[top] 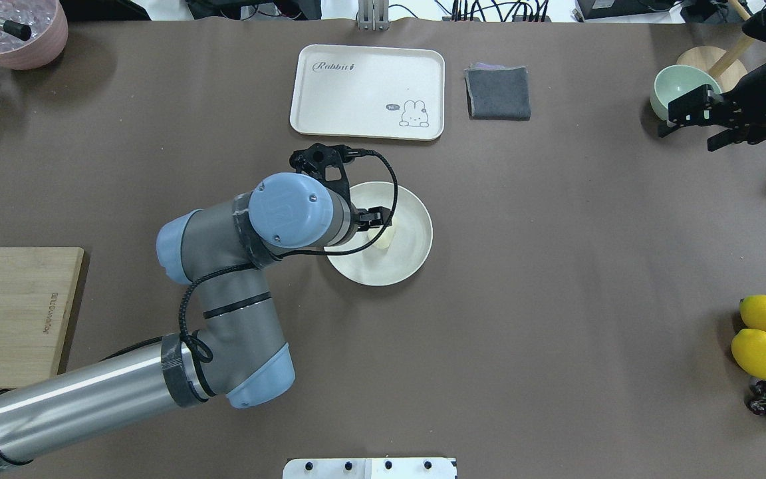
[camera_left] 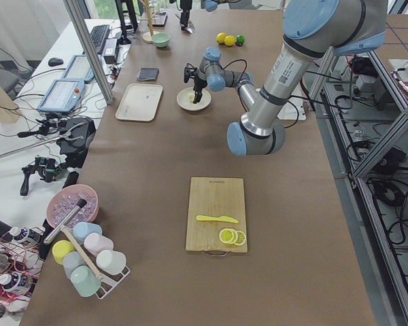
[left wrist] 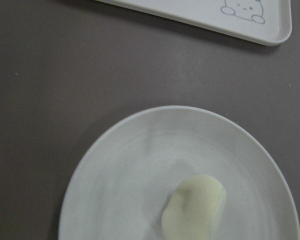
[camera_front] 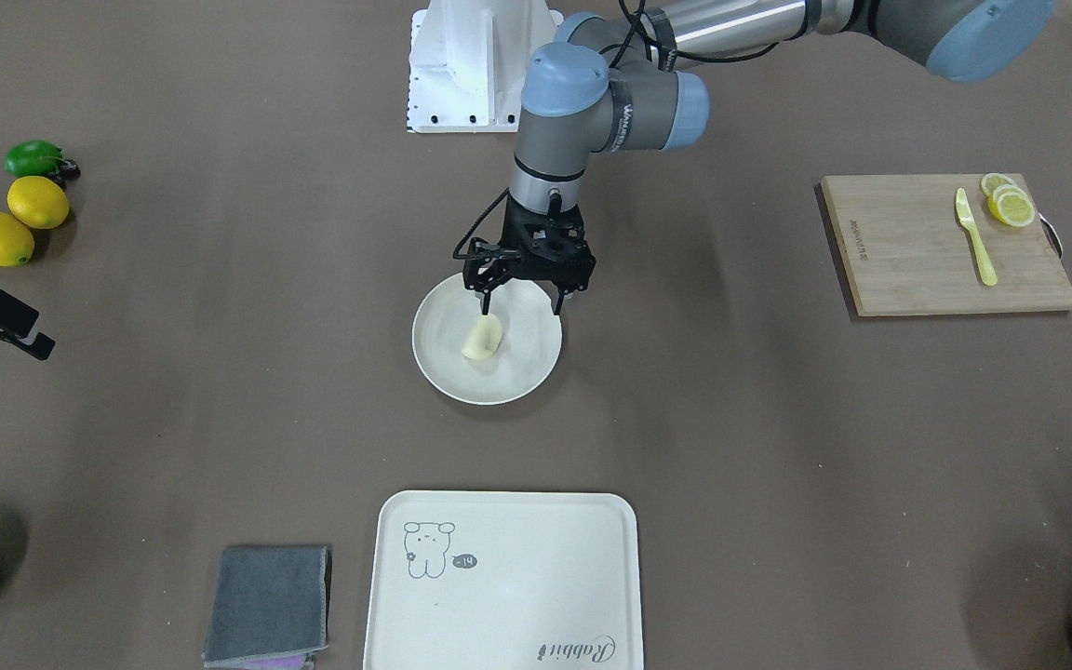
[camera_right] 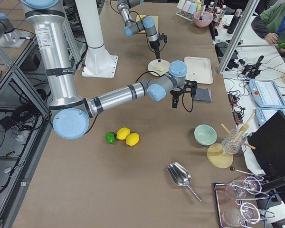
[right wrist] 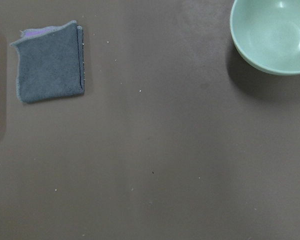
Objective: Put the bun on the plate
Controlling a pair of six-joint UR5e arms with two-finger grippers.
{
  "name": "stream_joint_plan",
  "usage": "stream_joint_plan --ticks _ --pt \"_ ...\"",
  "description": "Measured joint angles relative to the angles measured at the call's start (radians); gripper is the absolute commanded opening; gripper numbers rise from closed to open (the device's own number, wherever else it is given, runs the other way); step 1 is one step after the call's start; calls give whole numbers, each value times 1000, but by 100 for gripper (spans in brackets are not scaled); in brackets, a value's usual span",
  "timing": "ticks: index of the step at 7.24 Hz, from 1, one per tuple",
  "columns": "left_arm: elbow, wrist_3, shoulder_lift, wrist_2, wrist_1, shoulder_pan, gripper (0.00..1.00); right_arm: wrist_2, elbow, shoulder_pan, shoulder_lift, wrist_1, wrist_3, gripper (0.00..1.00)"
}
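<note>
We're seeing bright, even light from above and only soft shadows; the bowl [right wrist: 272, 37] throws a dim one toward 7 o'clock. There's glare along the arm [camera_front: 731, 28]. The left wrist view runs soft, the bun [left wrist: 194, 205] hazy.

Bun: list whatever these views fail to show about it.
1. Overhead: the bun is mostly covered by the left gripper.
2. Left wrist view: its lower end is cut by the bottom edge.
3. Side views: too small to tell whether the gripper touches it.
</note>
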State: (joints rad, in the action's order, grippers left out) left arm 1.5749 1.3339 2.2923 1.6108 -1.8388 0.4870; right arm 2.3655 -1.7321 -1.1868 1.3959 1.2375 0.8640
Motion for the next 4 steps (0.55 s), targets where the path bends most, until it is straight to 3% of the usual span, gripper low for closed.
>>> stream_joint_plan --ticks 3,4 --pt "93 -94 -55 17 46 115 98 -3 -78 -56 110 121 -213 100" --pt "148 -121 -90 67 68 176 98 -7 -100 -88 132 195 -312 100"
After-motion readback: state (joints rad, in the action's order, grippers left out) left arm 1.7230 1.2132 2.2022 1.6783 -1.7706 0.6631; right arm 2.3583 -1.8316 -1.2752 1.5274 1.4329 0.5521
